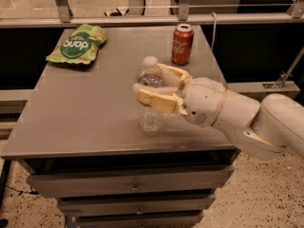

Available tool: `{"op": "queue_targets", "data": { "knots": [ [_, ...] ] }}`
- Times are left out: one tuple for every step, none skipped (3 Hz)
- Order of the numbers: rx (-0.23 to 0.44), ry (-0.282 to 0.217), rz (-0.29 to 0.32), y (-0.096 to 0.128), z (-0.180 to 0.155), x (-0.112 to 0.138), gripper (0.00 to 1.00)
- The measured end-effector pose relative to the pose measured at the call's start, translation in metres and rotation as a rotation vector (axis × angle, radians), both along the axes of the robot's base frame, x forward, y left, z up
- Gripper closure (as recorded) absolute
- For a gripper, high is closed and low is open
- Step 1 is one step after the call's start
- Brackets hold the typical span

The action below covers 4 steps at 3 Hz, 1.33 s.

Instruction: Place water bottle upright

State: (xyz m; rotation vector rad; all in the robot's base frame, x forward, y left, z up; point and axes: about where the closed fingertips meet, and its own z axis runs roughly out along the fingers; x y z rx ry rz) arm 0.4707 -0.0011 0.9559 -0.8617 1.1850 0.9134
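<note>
While water bottle stands upright on table | gripper clasps its middle (cap on top)

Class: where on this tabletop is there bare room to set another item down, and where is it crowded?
Free: the front-left of the table, between the chip bag, the water bottle and the near edge; also the back strip between chip bag and soda can. Crowded: right of centre, where the gripper sits at the water bottle.
</note>
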Motion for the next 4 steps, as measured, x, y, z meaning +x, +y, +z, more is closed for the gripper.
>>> {"op": "queue_targets", "data": {
  "knots": [
    [-0.003, 0.003, 0.003, 0.001, -0.002, 0.0, 0.13],
    [-0.005, 0.008, 0.002, 0.001, -0.004, 0.0, 0.0],
    [-0.012, 0.009, -0.002, -0.004, -0.003, -0.001, 0.0],
    [-0.049, 0.01, 0.003, -0.033, 0.004, -0.008, 0.0]
  ]
}}
